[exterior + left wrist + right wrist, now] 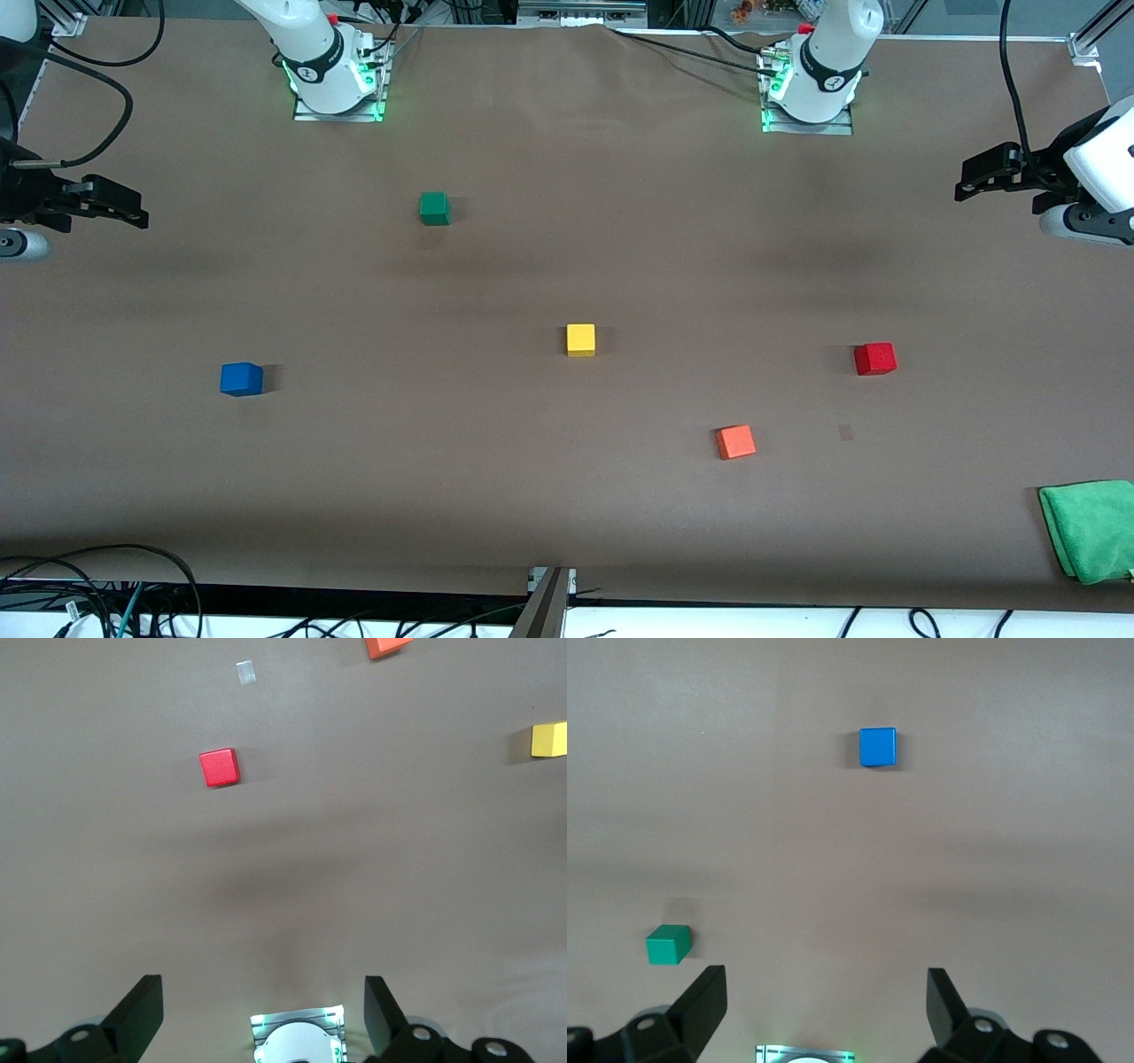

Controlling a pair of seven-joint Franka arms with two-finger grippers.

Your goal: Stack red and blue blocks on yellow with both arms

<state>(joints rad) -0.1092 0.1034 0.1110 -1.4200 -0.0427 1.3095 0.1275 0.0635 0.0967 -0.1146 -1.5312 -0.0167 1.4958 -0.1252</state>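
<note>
Both arms wait high at the ends of the table, nothing in hand. The left claw hangs over the left arm's end, fingers spread wide and empty. The right claw hangs over the right arm's end, fingers spread and empty too.

The yellow cube sits alone near the middle of the table. The red cube rests toward the left arm's end, well apart from it. The blue cube lies toward the right arm's end, a touch nearer the front camera than the yellow. None of them touch.

An orange cube sits nearer the camera, between yellow and red. A green cube sits closer to the bases. A green cloth lies at the table's corner.
</note>
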